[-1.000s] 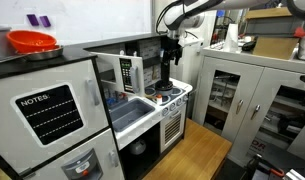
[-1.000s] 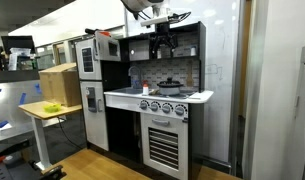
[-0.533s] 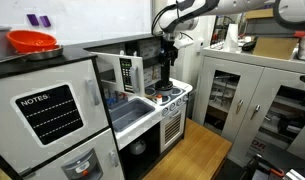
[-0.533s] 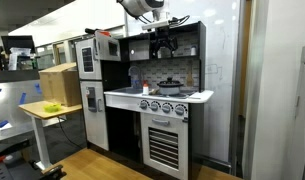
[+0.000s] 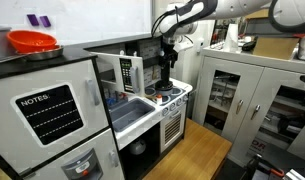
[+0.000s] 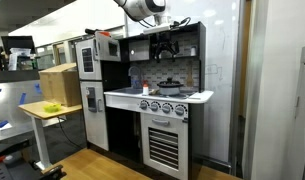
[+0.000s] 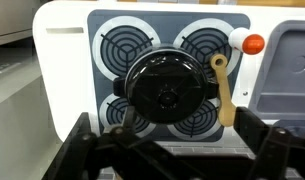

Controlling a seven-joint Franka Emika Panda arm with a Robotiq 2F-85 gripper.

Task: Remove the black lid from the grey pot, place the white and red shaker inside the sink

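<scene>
In the wrist view the black lid sits on the grey pot, which it almost wholly hides, in the middle of the stove top. A tan handle sticks out beside the lid. The white and red shaker stands between the stove and the sink. My gripper is open and empty, straight above the lid with a finger on each side. In both exterior views the gripper hangs well above the pot.
The toy kitchen has a back wall and upper shelf close behind the gripper. A microwave with its door open stands above the sink. A red-orange bowl rests on the fridge top. Grey cabinets stand alongside.
The arm's upper links have shifted a little; the gripper stays open above the stove in nearly the same spot. The lid, pot and shaker have not moved.
</scene>
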